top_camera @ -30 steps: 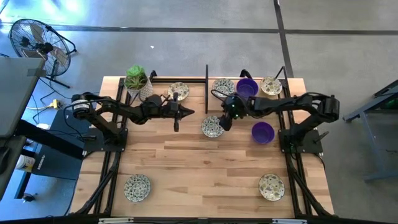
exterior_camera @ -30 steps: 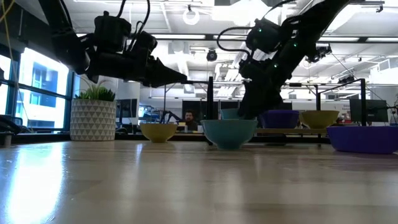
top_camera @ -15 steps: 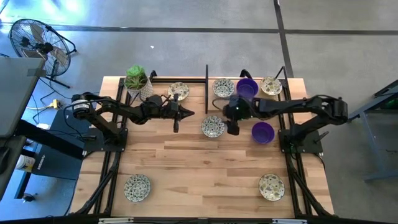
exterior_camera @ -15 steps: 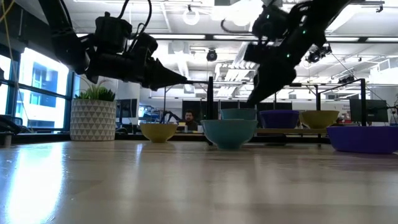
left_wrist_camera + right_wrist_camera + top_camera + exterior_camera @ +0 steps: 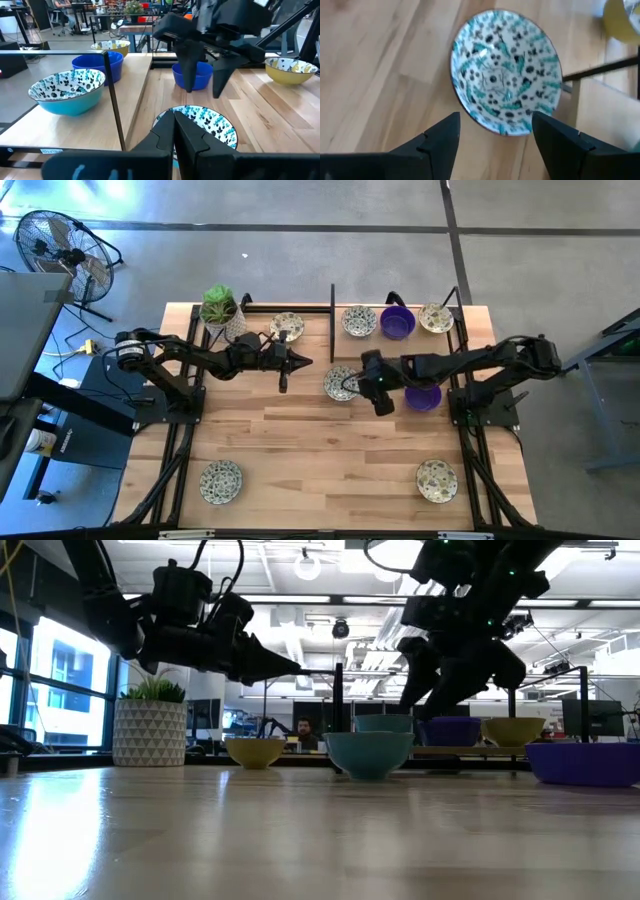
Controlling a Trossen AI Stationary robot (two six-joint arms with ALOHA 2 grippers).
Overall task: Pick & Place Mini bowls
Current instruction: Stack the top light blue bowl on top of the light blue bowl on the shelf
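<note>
Right gripper point(image 5: 381, 402) hangs over the table's middle, fingers point(image 5: 445, 137) spread wide and gripping nothing, just beside the patterned bowl point(image 5: 341, 383), which sits on the wood. A purple bowl point(image 5: 422, 394) lies under that arm. Left gripper point(image 5: 297, 361) waits near the back, fingers pressed together, empty. Four more bowls line the back edge; two patterned ones sit at the front corners.
</note>
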